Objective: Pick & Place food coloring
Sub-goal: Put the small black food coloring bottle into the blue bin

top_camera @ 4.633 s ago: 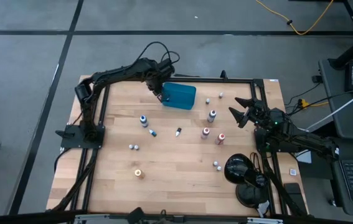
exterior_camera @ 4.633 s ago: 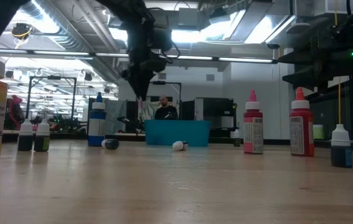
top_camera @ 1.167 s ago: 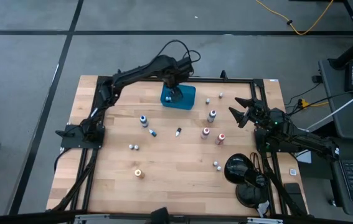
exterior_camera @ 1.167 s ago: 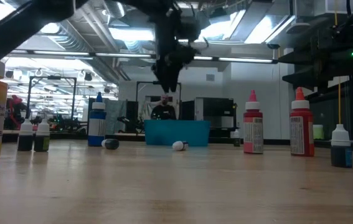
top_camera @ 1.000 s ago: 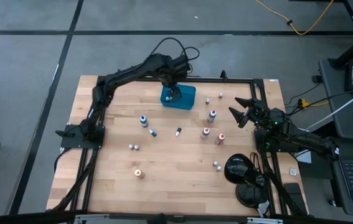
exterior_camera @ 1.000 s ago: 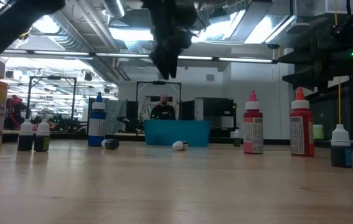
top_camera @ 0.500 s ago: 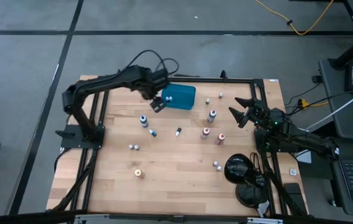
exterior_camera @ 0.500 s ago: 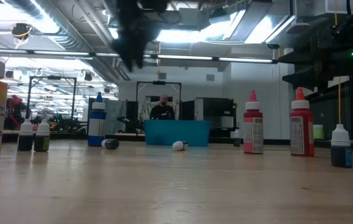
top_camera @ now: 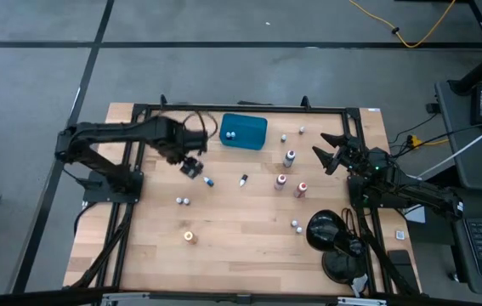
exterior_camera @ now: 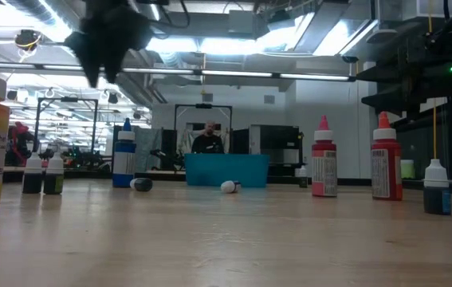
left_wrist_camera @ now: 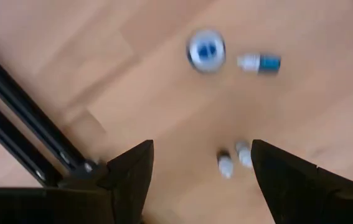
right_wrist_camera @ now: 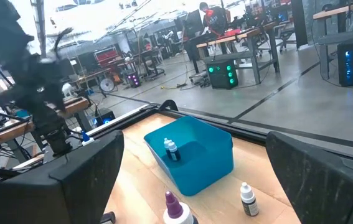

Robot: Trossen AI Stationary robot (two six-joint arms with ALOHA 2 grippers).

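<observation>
The left end effector is hanging above the wooden surface, its fingers spread apart with nothing between them. Directly under it the blue-capped bottle is standing upright, and a small blue vial is lying on its side just beside that. A pair of tiny dark vials is standing nearer the front edge, and an orange bottle is standing alone farther toward the front.

The teal tray is sitting at the far edge of the surface, and two small white-capped vials are resting inside it, near its left wall; the right wrist view is showing both of them upright against the tray floor.

The right end effector is waiting at the right side of the surface, its fingers spread wide and empty. Between it and the tray, several food coloring bottles are standing apart from one another: a purple-topped bottle, two red bottles near it, and small white-capped vials toward the far edge. Another tiny vial is lying near the middle, and two more are standing beside a black round lamp base at the front right.

In the low view a person is showing behind the tray, in the room beyond.
</observation>
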